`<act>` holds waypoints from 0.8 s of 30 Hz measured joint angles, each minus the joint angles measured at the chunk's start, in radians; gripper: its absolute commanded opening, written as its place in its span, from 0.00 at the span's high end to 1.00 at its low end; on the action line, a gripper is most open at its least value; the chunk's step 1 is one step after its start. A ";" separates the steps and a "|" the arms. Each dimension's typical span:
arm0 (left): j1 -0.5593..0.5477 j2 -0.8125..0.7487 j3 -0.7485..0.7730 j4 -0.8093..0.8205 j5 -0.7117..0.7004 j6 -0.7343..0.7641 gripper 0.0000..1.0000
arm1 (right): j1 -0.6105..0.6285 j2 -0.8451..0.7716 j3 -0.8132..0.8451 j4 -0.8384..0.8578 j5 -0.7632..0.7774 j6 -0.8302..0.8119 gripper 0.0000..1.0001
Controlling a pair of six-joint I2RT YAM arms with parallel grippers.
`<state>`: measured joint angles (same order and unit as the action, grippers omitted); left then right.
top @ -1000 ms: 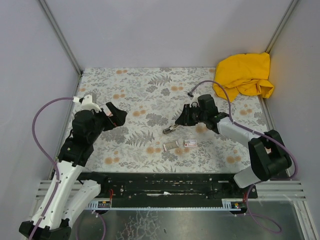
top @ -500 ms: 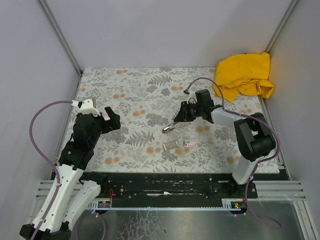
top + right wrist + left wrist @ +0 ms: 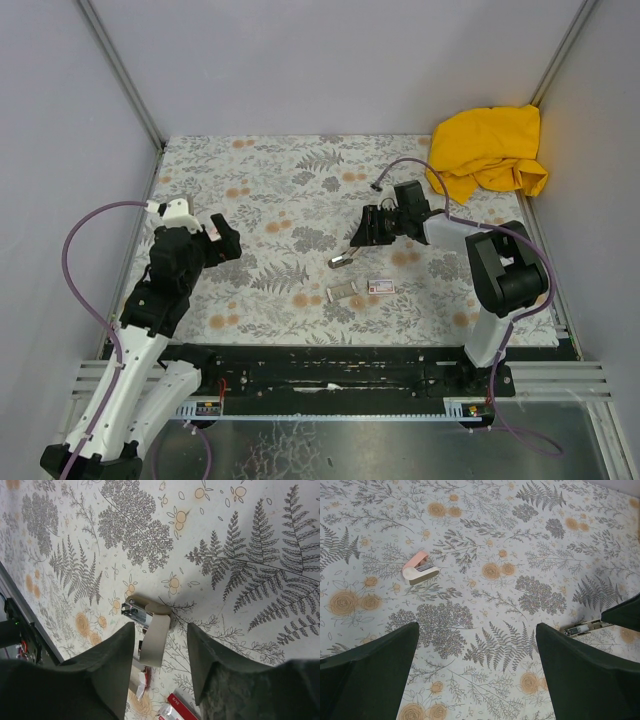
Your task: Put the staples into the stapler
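Right wrist view: stapler (image 3: pixel 149 622) lies on the floral surface (image 3: pixel 250 530), apparently hinged open, between the parted jaws of the right gripper (image 3: pixel 160 635), ungripped. Jaws of left gripper (image 3: pixel 477 635) wide, empty. Stapler looks light, stiff, slick-shelled; likely to skid. Pinch across its cream sides, clear of the channel.

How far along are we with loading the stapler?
Done: the stapler lies on the mat, apparently hinged open. In hand: nothing; the right gripper hangs open over it, and the left gripper is open, away. Left: take staples from the box, seat them, close.
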<state>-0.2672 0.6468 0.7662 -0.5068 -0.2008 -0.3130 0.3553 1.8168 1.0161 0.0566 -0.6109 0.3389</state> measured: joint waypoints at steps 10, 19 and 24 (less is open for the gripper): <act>0.000 0.103 0.010 0.003 -0.002 0.029 0.00 | -0.024 -0.072 -0.006 -0.018 0.093 -0.023 0.24; 0.044 0.565 0.203 0.004 0.005 0.082 0.19 | -0.035 -0.373 -0.118 -0.023 0.253 -0.036 0.22; 0.108 0.793 0.369 0.011 -0.026 0.127 0.31 | -0.035 -0.482 -0.190 -0.029 0.276 -0.035 0.22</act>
<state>-0.1596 1.4395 1.1355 -0.4953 -0.2264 -0.1864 0.3202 1.3350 0.8261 0.0280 -0.3347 0.3035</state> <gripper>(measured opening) 0.741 0.775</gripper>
